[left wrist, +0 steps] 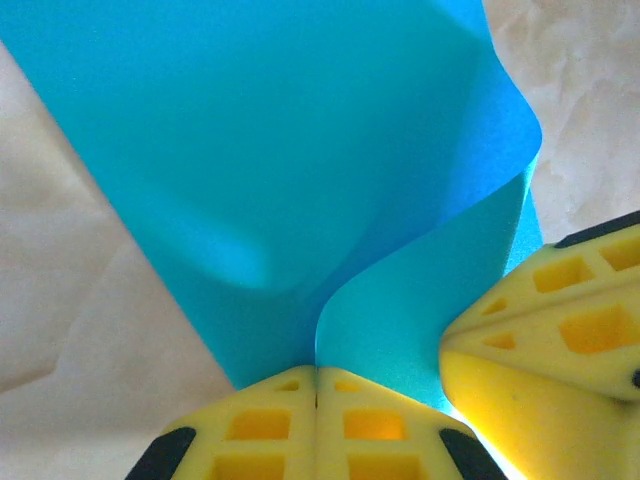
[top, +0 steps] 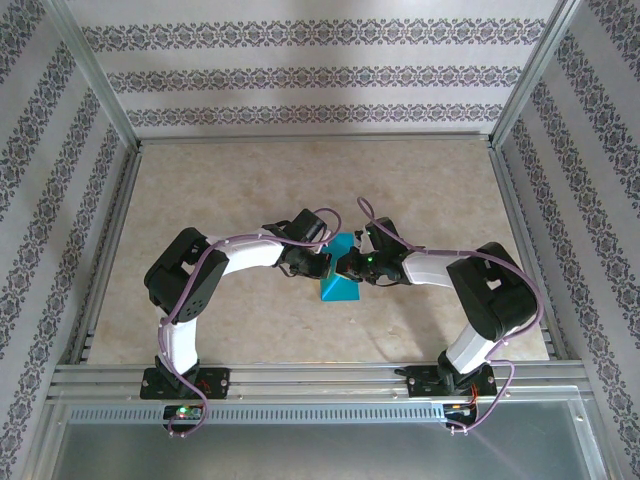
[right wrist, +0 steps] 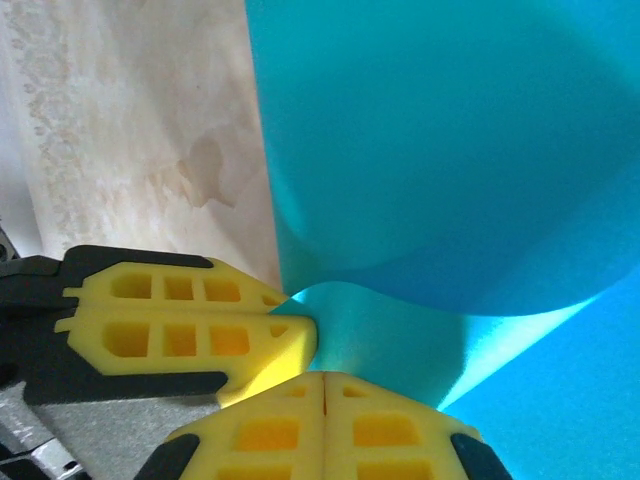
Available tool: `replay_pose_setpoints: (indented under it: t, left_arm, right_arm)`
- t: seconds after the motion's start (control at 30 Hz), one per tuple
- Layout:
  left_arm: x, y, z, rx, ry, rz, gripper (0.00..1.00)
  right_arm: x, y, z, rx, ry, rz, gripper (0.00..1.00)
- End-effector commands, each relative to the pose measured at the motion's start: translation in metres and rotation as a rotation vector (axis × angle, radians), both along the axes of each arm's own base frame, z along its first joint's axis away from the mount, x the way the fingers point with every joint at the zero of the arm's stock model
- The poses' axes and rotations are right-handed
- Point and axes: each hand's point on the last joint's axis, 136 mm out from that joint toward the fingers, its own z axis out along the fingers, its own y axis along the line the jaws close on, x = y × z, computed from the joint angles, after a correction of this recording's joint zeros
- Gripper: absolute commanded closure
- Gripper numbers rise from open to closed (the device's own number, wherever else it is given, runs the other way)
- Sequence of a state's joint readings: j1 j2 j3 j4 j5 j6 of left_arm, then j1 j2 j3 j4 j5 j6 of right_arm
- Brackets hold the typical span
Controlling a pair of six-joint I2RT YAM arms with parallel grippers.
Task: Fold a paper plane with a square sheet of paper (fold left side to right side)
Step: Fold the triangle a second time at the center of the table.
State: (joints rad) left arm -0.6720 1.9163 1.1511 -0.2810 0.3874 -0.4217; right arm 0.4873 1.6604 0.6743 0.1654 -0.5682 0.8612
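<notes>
The square sheet of paper (top: 338, 284) is being pinched at its curled edge. It is being clenched between the fingertips of the left gripper (left wrist: 316, 374) and the right gripper (right wrist: 325, 380).

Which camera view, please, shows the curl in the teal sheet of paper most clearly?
The left wrist view: the sheet of paper is close up, its edge curling up from the shut left gripper. The right wrist view shows a similar rounded bulge; the top view gives a small teal wedge.

The left end effector (left wrist: 317, 374), closed, pinches the curling square sheet of paper (left wrist: 290, 150).
</notes>
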Motion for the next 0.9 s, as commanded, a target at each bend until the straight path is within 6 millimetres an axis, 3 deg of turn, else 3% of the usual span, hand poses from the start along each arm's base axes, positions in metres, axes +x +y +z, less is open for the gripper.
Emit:
replay_pose_setpoints:
  t: [0.0,0.87]
  left_arm:
    - [0.002,0.011,-0.011,0.060,0.009,-0.002,1.00]
    - [0.006,0.008,-0.004,0.050,-0.003,0.001,0.99]
  right_arm:
    - [0.000,0.001,-0.006,-0.027,-0.011,0.016,1.00]
    - [-0.015,-0.020,-0.037,-0.145,0.053,0.010,1.00]
